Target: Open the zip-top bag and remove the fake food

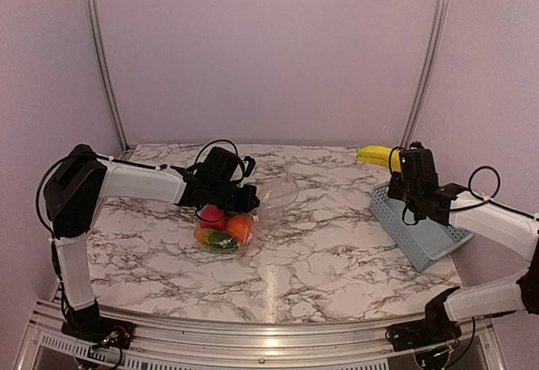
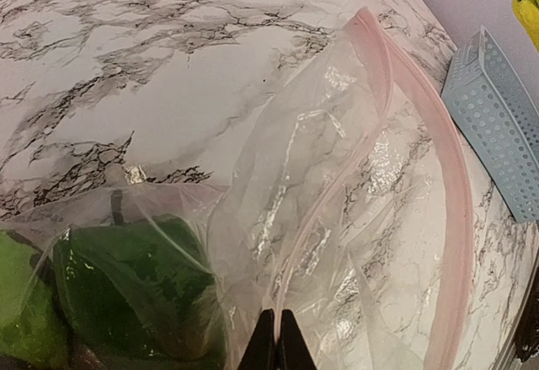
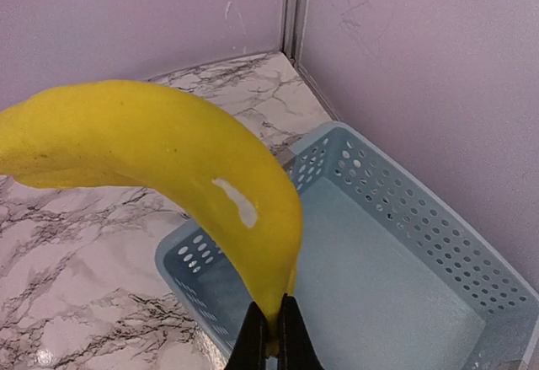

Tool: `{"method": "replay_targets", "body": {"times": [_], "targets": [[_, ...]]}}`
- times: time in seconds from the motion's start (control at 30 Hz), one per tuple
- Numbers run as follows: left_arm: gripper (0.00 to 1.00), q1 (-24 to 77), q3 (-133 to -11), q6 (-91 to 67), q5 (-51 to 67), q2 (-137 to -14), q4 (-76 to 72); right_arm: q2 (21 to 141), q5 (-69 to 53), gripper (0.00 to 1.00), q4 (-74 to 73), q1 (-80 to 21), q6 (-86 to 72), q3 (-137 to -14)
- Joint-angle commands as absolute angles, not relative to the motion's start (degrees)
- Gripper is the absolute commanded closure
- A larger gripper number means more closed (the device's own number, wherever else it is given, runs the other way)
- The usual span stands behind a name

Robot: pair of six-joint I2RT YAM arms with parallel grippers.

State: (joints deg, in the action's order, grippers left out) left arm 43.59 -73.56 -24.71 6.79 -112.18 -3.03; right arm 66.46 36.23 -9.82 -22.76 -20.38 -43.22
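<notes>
Right at the lens of your right wrist camera, the right gripper (image 3: 268, 332) had its jaws nearly shut on the stem tip of the banana (image 3: 168, 159). That was a thin hold on a long piece. The banana's body arched up and away to the left, hanging over the far left end of the basket (image 3: 379, 277) instead of its middle. If you had let go there, I judge it could have caught the rim and rolled out onto the table (image 2: 126, 50). A quick swing might also have twisted the stem out of the pads.

Your left gripper (image 2: 275, 340) had its jaws closed together, apparently on a fold of the bag (image 2: 337, 185) just behind the open mouth. The pink zip strip (image 2: 446, 185) curved apart on the table. The film there looked slick and crinkled, so the pinch could have slid off if you pulled.

The green pieces (image 2: 126, 277), the orange piece (image 1: 240, 228) and the red-pink piece (image 1: 212, 217) lay bunched at the bag's closed end, under the left arm. Lifting that fold could have dragged the whole load across the table, or folded the mouth shut, before your right arm got back to it.
</notes>
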Motion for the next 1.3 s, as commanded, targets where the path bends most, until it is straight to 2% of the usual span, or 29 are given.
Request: {"method": "replay_targets", "body": {"times": [0.0,0.47,0.8,1.07,1.27], "targets": [[1.00,43.5,-75.2,-24.9,7.4,-113.5,-1.4,66.5,40.4,1.00,-16.3,-18.3,-33.2,-40.6],[1.00,43.5,-76.5,-24.9,7.6,-114.4,-1.1,65.9,46.2,1.00,-27.4,-13.0,-53.6,-36.1],[1.00,43.4,-76.3,-24.9,7.5,-113.8,-0.5,75.9,29.4,1.00,-15.1,-4.5,-41.4,-37.1],[1.00,43.1,-75.7,-24.9,7.6,-113.6,-0.9,85.5,23.5,1.00,-8.1,-4.3,-36.2,-42.6],[1.00,42.8,-75.4,-25.0,7.7,-113.6,-1.0,94.1,22.6,1.00,-7.6,-4.2,-33.2,-53.1]]}}
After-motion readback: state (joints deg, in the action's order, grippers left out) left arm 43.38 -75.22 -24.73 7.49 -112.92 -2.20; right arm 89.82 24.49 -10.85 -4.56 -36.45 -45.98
